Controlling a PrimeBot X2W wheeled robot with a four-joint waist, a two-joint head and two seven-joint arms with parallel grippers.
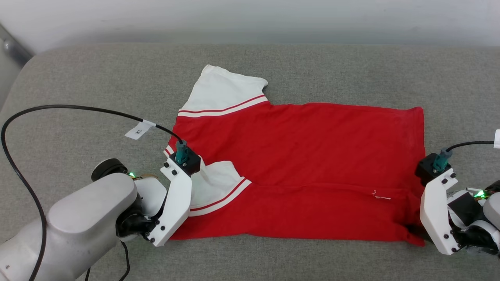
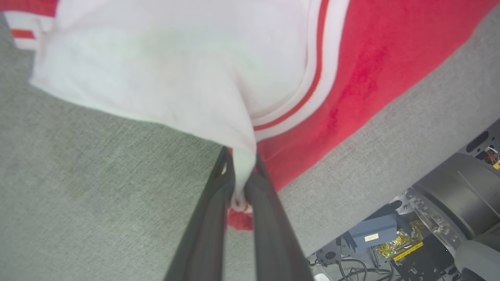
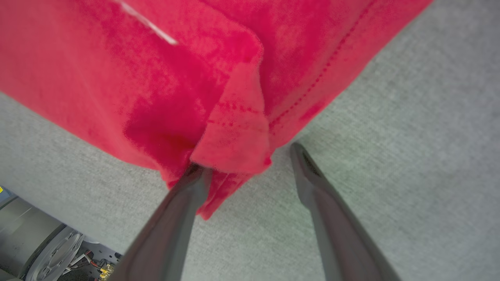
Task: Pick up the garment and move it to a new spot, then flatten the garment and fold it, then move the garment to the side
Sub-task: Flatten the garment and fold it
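The garment (image 1: 304,148) lies spread on the grey cushion, red side up, with no print showing. One white sleeve (image 1: 222,91) points to the far left, and the other sleeve (image 1: 215,183) lies folded over the red body. In the left wrist view my left gripper (image 2: 242,187) is shut on the near sleeve's white cloth (image 2: 175,70) at the garment's near left corner. At the near right corner my right gripper (image 3: 248,162) stands open. The folded red hem corner (image 3: 234,136) rests against its left finger (image 3: 183,207) and reaches into the gap. My left fingers are hidden under the wrist in the head view.
The grey cushion (image 1: 97,78) runs wide to both sides, with a pale wall behind. A black cable (image 1: 58,107) with a white tag loops over the left side. Beyond the cushion's near edge, parts of the robot's base (image 2: 449,203) show.
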